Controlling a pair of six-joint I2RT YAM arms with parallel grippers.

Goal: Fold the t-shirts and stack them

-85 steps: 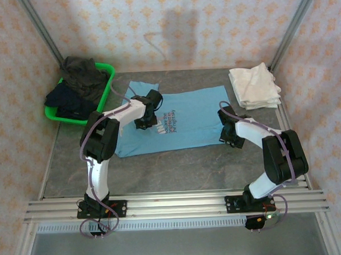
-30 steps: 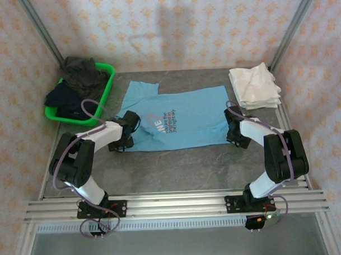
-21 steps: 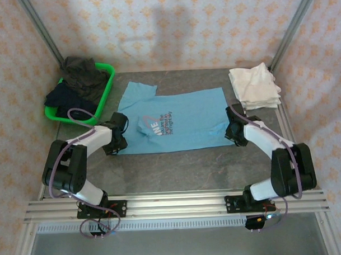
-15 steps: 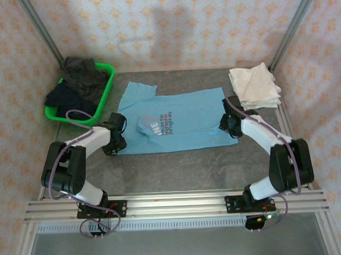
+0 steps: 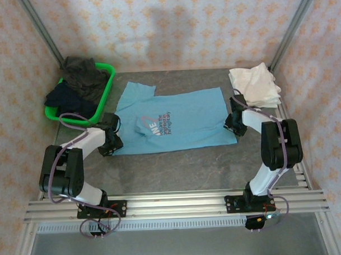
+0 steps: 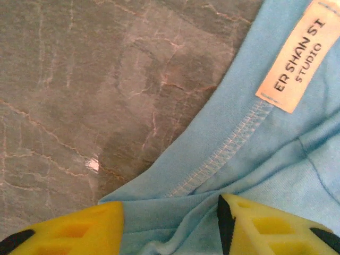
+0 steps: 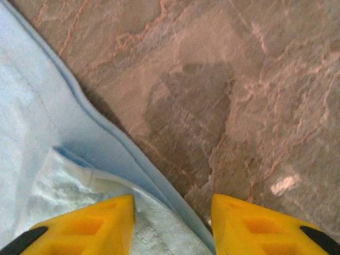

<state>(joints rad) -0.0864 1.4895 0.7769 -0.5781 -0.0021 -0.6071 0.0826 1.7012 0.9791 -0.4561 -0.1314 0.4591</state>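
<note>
While the grey surface (image 5: 177,166) holds the blue t-shirt (image 5: 187,121) spread out in its middle, you look ready to start the next fold. White t-shirts (image 5: 254,86) sit piled far right. Your left fingers (image 6: 69,228) are apart over the collar (image 6: 234,143), right fingers (image 7: 85,223) apart over the hem (image 7: 106,138); next, pinch both edges.

Left arm folded low with elbow out left, left gripper (image 5: 111,142) down, fingers (image 6: 79,234) parted, right arm reaching forward, right gripper (image 5: 234,125) down, fingers (image 7: 85,228) parted
</note>
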